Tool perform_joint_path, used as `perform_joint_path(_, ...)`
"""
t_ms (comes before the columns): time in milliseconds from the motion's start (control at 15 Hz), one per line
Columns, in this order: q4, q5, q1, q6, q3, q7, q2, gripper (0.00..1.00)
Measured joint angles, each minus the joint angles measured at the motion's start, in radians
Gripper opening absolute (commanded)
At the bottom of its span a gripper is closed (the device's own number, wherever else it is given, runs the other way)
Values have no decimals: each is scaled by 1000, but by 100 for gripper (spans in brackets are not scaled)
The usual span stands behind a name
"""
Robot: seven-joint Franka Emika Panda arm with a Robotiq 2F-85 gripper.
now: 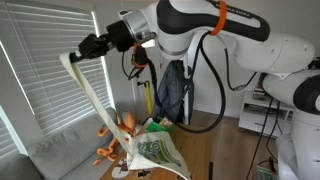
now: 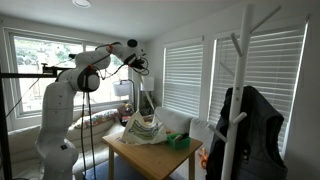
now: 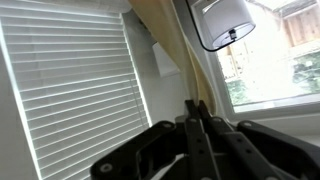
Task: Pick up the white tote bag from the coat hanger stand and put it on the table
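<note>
A: What has the pincer point(image 1: 72, 54) got?

B: Its jaws are clamped together on the pale strap point(image 1: 95, 95) and held high.

A: Why so high?

B: Probably because the straps are long. The white tote bag point(image 1: 155, 152) already slumps on the surface point(image 2: 150, 155), well apart from the coat hanger stand point(image 2: 240, 70), where only a dark jacket point(image 2: 258, 130) hangs.

A: Next?

B: Letting go, I'd judge.

We've got the tote bag point(image 2: 143, 130) on the counter point(image 2: 150, 153), straps running up to the gripper point(image 1: 72, 56) above; a small object point(image 2: 178, 142) just beside it; the coat hanger stand point(image 2: 238, 60), jacket point(image 2: 258, 135) on it, well apart.
</note>
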Motion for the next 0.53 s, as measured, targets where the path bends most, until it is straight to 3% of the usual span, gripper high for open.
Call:
perform_joint_path(267, 72, 26, 12, 6, 30, -58, 111, 1)
perform_joint_path(533, 34, -77, -3, -38, -37, 44, 119, 1)
